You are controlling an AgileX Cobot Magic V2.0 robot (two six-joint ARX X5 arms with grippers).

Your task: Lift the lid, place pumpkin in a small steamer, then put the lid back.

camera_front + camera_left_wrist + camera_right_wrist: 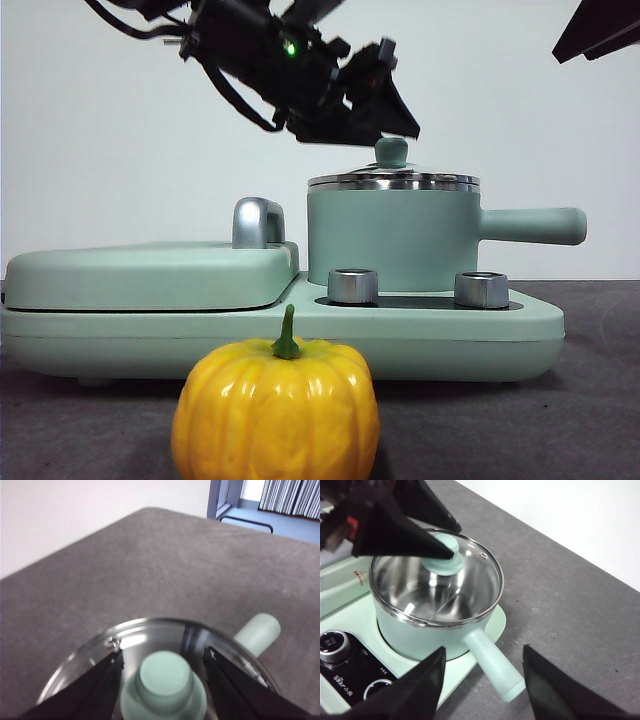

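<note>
On a grey felt-covered table before a plain white wall, the pumpkin (276, 410) sat nearest the front edge, well apart from the pot and untouched. Behind it stood the mint-green cooker base (520, 325) with its two steel dials (352, 285), and on that the small steamer (392, 238), side handle (532, 225) pointing away from the flat cover (150, 275). The lid (470, 575) was seated on the steel rim. Over it the left gripper (163, 672) hung with its jaws spread, one on each side of the knob (165, 676), neither visibly pressing it. The right gripper (482, 677) waited off to the handle side, jaws apart and holding nothing. To lift cleanly, the left jaws likely needed to close squarely on the knob's narrow neck, then rise straight up so the glass cleared the rim without dragging the pot.
</note>
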